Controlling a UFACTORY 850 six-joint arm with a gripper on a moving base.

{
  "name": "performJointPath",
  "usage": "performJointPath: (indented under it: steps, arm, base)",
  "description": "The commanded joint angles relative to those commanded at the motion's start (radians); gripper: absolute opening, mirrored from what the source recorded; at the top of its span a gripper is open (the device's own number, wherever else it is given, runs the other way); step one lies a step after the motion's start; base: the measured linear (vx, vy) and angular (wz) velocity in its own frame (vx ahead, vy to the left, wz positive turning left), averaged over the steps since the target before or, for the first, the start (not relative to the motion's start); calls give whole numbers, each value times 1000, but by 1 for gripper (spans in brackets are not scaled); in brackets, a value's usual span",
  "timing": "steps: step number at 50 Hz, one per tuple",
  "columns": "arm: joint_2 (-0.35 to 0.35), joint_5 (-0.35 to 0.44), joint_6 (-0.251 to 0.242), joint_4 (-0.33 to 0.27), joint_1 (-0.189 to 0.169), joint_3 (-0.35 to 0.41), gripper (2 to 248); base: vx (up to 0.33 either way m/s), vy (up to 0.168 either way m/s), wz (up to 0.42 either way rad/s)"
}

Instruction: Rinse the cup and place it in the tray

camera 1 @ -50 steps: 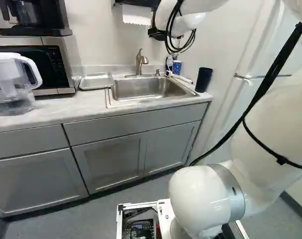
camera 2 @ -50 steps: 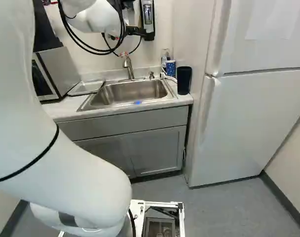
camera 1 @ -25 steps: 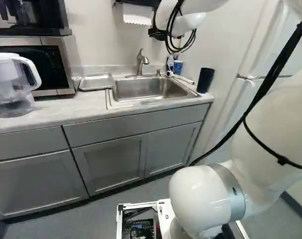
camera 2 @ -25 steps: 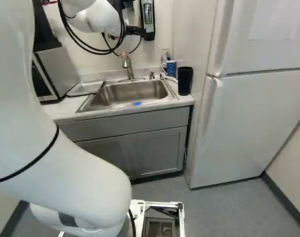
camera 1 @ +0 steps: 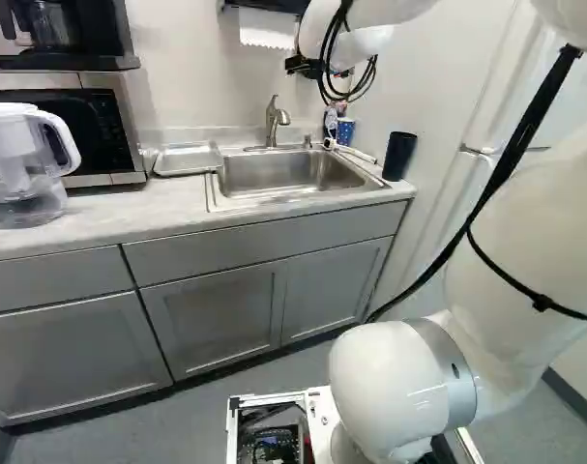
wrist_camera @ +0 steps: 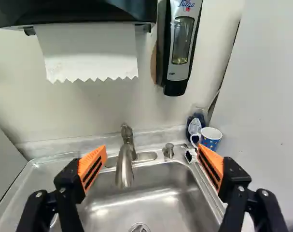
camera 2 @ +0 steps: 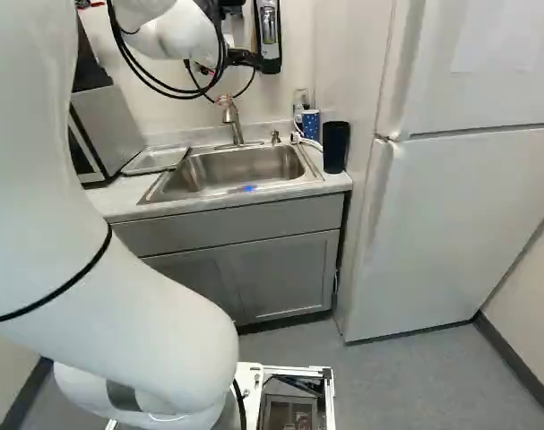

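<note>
Bright, fairly even light puts glare on the steel sink (wrist_camera: 160,208) and glossy arm (camera 1: 385,382).

1 white refrigerator (camera 2: 460,215) stands beside grey cabinets (camera 2: 285,273) on a grey floor (camera 2: 415,385), a pale wall (camera 1: 187,77) behind the cabinets.

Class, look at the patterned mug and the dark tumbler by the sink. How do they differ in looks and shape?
The mug is blue with a white pattern; the tumbler is plain and near black.
The mug has a white handle, while no handle shows on the tumbler.
The mug is short; the tumbler is taller.
Both stand upright near the same side of the sink.
</note>
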Motion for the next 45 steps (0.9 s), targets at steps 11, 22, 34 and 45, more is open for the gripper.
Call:
performJointPath:
  steps: [11, 22, 34, 45]
  arm:
    - [-23, -30, 0, 0, 7, -22, 247]
    - [-46, -63, 0, 0, 14, -45, 247]
    - [-76, -96, 0, 0, 20, -74, 247]
    - [-105, -125, 0, 0, 24, -103, 247]
  base:
    - [0, 0, 0]
    - [0, 0, 0]
    - [0, 0, 0]
    - [0, 0, 0]
